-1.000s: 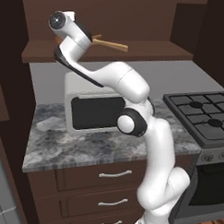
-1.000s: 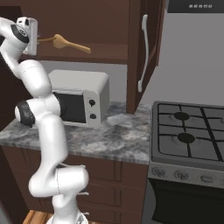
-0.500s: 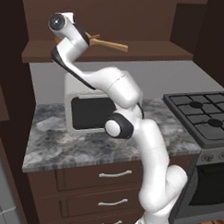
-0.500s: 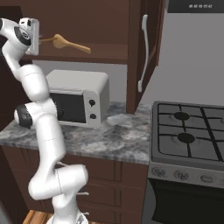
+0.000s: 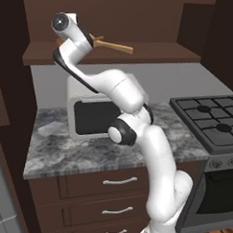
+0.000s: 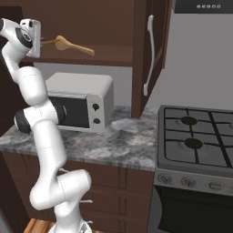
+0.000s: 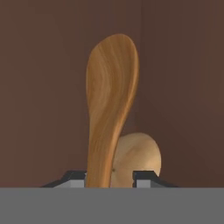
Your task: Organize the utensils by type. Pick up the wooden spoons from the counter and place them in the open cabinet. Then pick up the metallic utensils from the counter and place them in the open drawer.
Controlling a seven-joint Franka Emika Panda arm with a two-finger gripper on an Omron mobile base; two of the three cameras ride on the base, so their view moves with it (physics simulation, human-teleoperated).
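The gripper [image 7: 109, 177] is raised to the open cabinet [image 5: 155, 52], with its jaws open around the handle of a wooden spoon [image 7: 109, 118]; in the hand view the handle runs up between the two dark tips and the oval bowl points into the brown interior. A second, paler spoon bowl [image 7: 139, 158] sits just behind and below it — whether that one lies on the shelf or leans on the back wall I cannot tell. From the base views the spoon between the jaws juts out level over the shelf edge, above the white microwave [image 6: 84, 102] on the marbled worktop [image 5: 88, 153].

The step in hand looks like the placing of this wooden spoon in the cabinet; to do it well, grip the spoon and carry it further in so that most of its length is over the shelf, bring it down until it is nearly resting, then release — a drop from height, or with the weight hanging past the edge, could tip it out onto the microwave; keep it beside the other spoon, not across it.
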